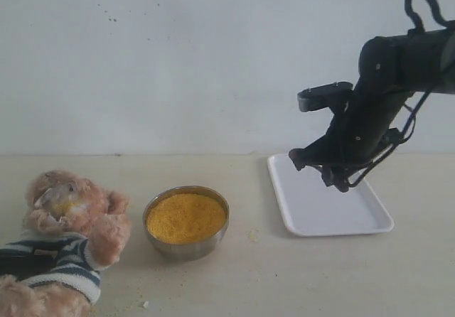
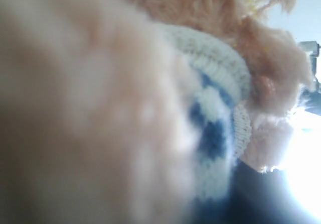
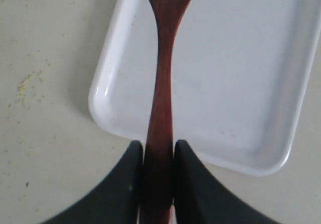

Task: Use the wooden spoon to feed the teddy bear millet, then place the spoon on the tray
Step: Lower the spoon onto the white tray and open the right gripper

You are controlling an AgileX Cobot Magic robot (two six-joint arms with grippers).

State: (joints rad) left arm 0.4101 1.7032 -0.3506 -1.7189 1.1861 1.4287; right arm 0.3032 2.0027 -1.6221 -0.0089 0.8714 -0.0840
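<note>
The right gripper (image 3: 158,148), pinching the wooden spoon (image 3: 163,58) by its handle, hangs over the tray (image 1: 334,214) at three o'clock, seemingly to lay it down; the left gripper's state I can't tell.

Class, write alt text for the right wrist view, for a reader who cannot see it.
The right pincer grips the handle of a dark wooden spoon, which reaches out over a white tray on a pale table speckled with yellow grains.

From slightly above, the exterior camera looks across my pale tabletop (image 1: 298,274) to a white wall (image 1: 178,61). My left wrist camera is pressed close against the fuzzy light-brown plush teddy bear (image 2: 215,108). My right looks down past my fingers (image 3: 120,184) onto the flat white rectangular tray (image 3: 235,73), and the exterior view shares both.
</note>
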